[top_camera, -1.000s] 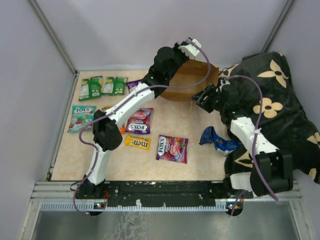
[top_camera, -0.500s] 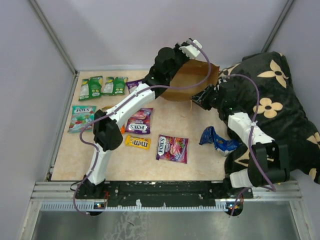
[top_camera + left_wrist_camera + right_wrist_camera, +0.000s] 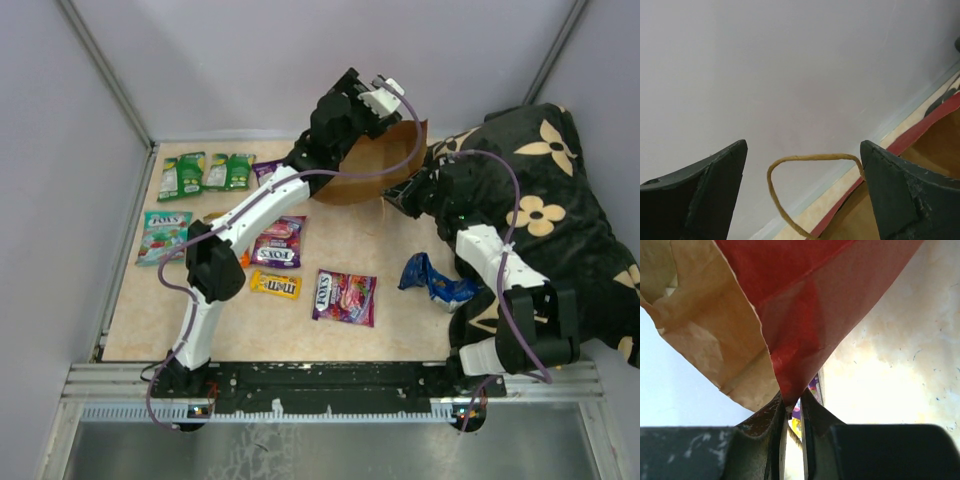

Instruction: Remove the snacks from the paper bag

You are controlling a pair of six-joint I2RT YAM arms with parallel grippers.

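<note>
while left pincer (image 3: 802, 145) gapes — raised | right pincer (image 3: 793, 401) pinches paper bag (image 3: 805, 315)

The paper bag (image 3: 372, 168) lies at the far middle of the table (image 3: 400, 320), close to the back wall. The left gripper (image 3: 383, 95) hangs over its far rim, the string handle (image 3: 810, 157) between its spread fingers. The right gripper (image 3: 400, 197) sits at the bag's near right corner, fingers pressed on a fold of its edge.

The pillow (image 3: 545, 215) fills the right side. The chip bag (image 3: 432, 280) lies just left of it, nearer than the paper bag. Further left come the near packet (image 3: 344, 296) and the small packet (image 3: 275, 284), with the middle packet (image 3: 278, 243) just behind the small one, beside the left arm. The edge packet (image 3: 163, 235) lies at the left side, and the corner packets (image 3: 205, 173) lie side by side at the far left.
</note>
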